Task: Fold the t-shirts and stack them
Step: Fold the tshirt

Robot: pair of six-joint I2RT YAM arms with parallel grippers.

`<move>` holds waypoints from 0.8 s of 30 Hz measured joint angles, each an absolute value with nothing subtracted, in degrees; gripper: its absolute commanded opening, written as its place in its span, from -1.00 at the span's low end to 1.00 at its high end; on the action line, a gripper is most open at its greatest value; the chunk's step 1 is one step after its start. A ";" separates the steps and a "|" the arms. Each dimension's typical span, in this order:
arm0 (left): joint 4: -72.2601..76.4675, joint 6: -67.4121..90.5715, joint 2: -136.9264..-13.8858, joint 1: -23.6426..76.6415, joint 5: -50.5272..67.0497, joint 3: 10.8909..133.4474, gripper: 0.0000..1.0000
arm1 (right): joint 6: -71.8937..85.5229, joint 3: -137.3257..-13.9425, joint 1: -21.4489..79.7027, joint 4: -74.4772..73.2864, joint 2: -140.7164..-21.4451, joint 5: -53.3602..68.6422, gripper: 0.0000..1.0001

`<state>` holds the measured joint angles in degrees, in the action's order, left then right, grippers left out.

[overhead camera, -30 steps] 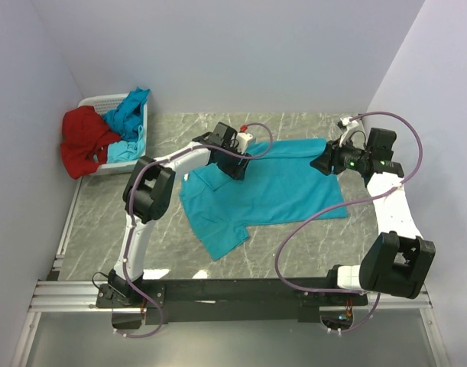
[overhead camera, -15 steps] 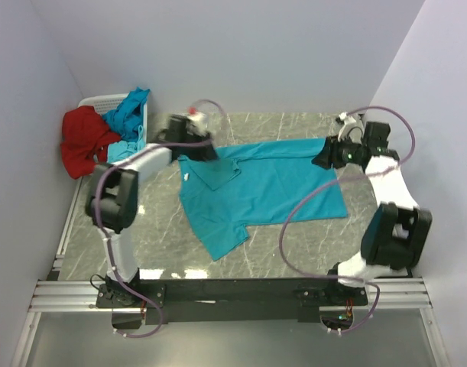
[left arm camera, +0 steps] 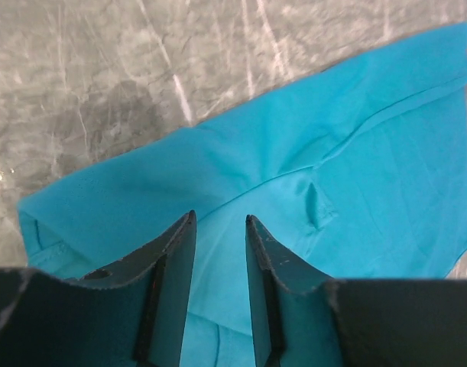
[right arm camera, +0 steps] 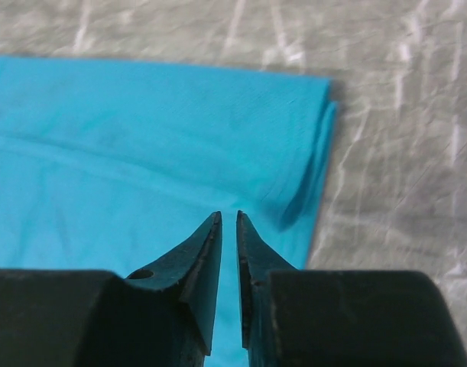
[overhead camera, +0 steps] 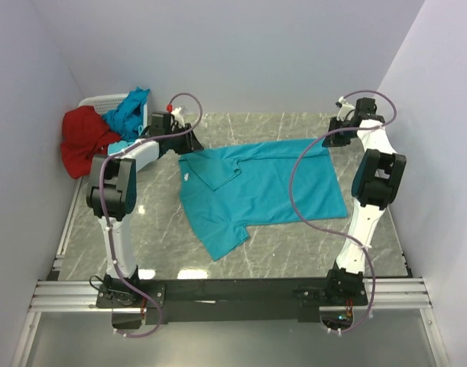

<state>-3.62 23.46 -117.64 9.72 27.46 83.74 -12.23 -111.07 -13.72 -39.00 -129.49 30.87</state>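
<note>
While the turquoise t-shirt [overhead camera: 271, 187] lies spread on the bench [overhead camera: 241, 126], bare marble rings it, widest near and left. The left pincer [left arm camera: 219, 218] hovers part-open over its far left edge. The right pincer [right arm camera: 227, 214], jaws almost together at the far right corner, may pinch cloth; I cannot tell. Far left, the white basket [overhead camera: 95, 99] holds more turquoise t-shirts [overhead camera: 130, 107], with a red t-shirt [overhead camera: 84, 141] draped over its rim.

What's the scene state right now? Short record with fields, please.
surface: grey marble table
spread item: turquoise t-shirt, mostly flat, far edge and sleeve folded in
left gripper: at the shirt's far left corner, jaws apart over the cloth
right gripper: at the far right corner, jaws nearly together, grip unclear
container: white plastic basket, far left corner
basket contents: red t-shirt draped over the rim; bunched turquoise shirts
</note>
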 measured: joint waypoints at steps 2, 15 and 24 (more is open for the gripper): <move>-4.16 23.46 -119.48 9.72 27.66 84.75 -0.24 | -11.55 -113.51 -13.63 -39.53 -131.79 29.56 -0.62; -5.41 23.44 -121.97 7.92 27.81 85.21 -0.22 | -10.72 -116.38 -13.37 -43.83 -136.81 22.48 -0.64; -5.45 23.42 -121.86 7.84 27.68 85.21 -0.17 | -11.49 -119.85 -13.37 -46.70 -138.98 20.67 -0.54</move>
<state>-5.45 23.42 -121.86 7.84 27.68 85.21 -11.49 -119.85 -13.37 -46.70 -138.98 20.67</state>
